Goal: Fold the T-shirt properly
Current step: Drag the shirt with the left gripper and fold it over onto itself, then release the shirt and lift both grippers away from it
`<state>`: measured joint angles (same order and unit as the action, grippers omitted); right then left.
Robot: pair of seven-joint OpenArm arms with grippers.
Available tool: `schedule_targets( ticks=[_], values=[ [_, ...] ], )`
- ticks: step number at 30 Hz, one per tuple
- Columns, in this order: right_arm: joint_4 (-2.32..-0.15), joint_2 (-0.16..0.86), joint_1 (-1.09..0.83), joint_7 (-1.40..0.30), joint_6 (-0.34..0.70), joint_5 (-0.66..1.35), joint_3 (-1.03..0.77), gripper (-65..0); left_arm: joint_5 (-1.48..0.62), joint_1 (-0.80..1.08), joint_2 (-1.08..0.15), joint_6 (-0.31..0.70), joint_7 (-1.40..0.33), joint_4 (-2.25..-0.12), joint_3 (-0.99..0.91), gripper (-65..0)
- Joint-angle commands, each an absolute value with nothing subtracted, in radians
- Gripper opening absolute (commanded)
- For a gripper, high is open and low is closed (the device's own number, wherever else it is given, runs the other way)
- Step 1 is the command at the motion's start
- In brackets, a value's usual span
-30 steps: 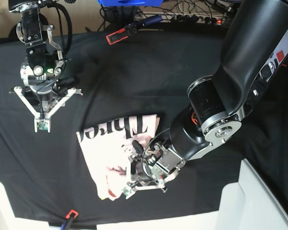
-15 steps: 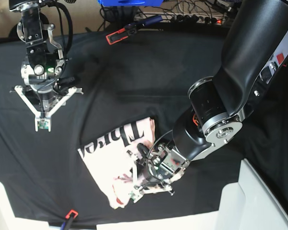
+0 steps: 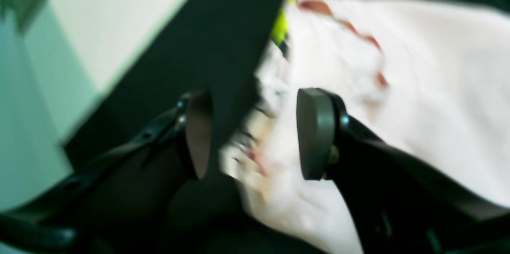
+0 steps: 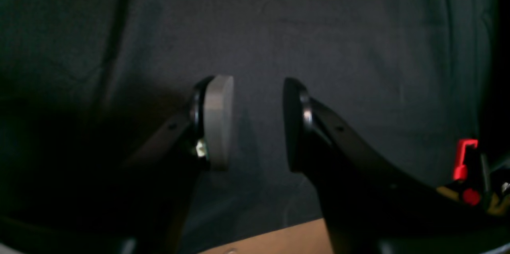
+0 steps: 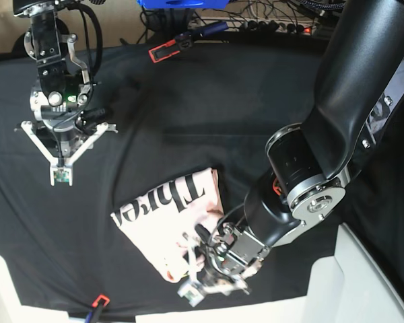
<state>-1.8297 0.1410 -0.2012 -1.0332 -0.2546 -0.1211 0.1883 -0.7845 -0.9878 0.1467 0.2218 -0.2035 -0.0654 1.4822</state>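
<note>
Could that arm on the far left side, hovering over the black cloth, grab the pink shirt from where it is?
Probably not yet: the right gripper hangs open over bare black cloth, well apart from the T-shirt. Nothing lies between them.

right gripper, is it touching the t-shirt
Apart. The base view shows the right gripper over bare black cloth, well clear of the T-shirt; its wrist view shows only cloth between open jaws.

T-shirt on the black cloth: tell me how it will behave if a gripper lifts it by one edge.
The T-shirt is probably floppy: it lies as a soft folded stack, so a lifted edge would likely droop and let the layers unfold. It looks light for its size. On the black cloth it would likely drag and bunch rather than slide cleanly. The left gripper stands open over its edge.
</note>
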Motion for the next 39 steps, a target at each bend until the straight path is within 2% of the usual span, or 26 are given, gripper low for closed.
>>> schedule_targets(
  ticks=[1, 3, 7, 9, 12, 13, 17, 23, 24, 28, 30, 35, 39],
  values=[
    [-1.845, 0.147, -0.174, -1.012, -0.217, -0.131, 0.182, -44.5, -0.789, -1.029, 0.157, 0.245, -0.222, -0.096, 1.484, -31.6],
    [-1.830, 0.145, -0.147, -1.012, -0.096, -0.131, 0.179, -44.5, -0.788, -1.021, 0.142, 0.280, -0.305, -0.145, 1.484, -31.6],
    [-1.801, 0.137, -0.065, -1.012, 0.119, -0.130, 0.177, -44.4, -0.786, -0.984, 0.054, 0.295, -0.464, -0.268, 1.228, -32.8],
    [-1.779, 0.097, -0.012, -1.023, 0.216, -0.130, 0.154, -44.1, -0.786, -0.960, -0.008, 0.295, -0.532, -0.335, 1.118, -41.3],
    [-1.730, -0.001, 0.048, -1.024, 0.395, -0.122, 0.012, -44.1, -0.785, -0.912, -0.097, 0.295, -0.607, -0.433, 0.974, -60.0],
    [-1.710, -0.028, 0.077, -1.030, 0.466, -0.102, -0.045, -44.1, -0.786, -0.895, -0.127, 0.295, -0.628, -0.460, 0.928, -63.8],
    [-1.586, -0.070, 0.179, -1.109, 0.682, 0.050, -0.217, -44.0, -0.788, -0.806, -0.232, 0.295, -0.714, -0.587, 0.730, -65.0],
    [-1.322, -0.061, 0.282, -1.162, 0.698, 0.398, -0.429, -43.8, -0.783, -0.679, -0.332, 0.295, -0.828, -0.803, 0.501, -65.0],
    [-1.267, -0.045, 0.295, -1.167, 0.698, 0.449, -0.456, -41.9, -0.783, -0.659, -0.344, 0.295, -0.848, -0.840, 0.473, -65.0],
    [-1.092, 0.013, 0.309, -1.147, 0.698, 0.653, -0.479, -22.8, -0.782, -0.565, -0.394, 0.295, -0.874, -0.978, 0.392, -65.0],
    [-1.050, 0.030, 0.306, -1.138, 0.698, 0.733, -0.481, -17.3, -0.780, -0.527, -0.423, 0.295, -0.872, -1.009, 0.372, -65.0],
    [-0.987, 0.048, 0.305, -1.135, 0.698, 0.889, -0.479, -17.1, -0.780, -0.472, -0.506, 0.289, -0.871, -1.020, 0.371, -65.0],
    [-0.966, 0.044, 0.332, -1.086, 0.698, 0.906, -0.475, -16.8, -0.780, -0.441, -0.568, 0.288, -0.872, -1.013, 0.369, -65.0]
  ],
)
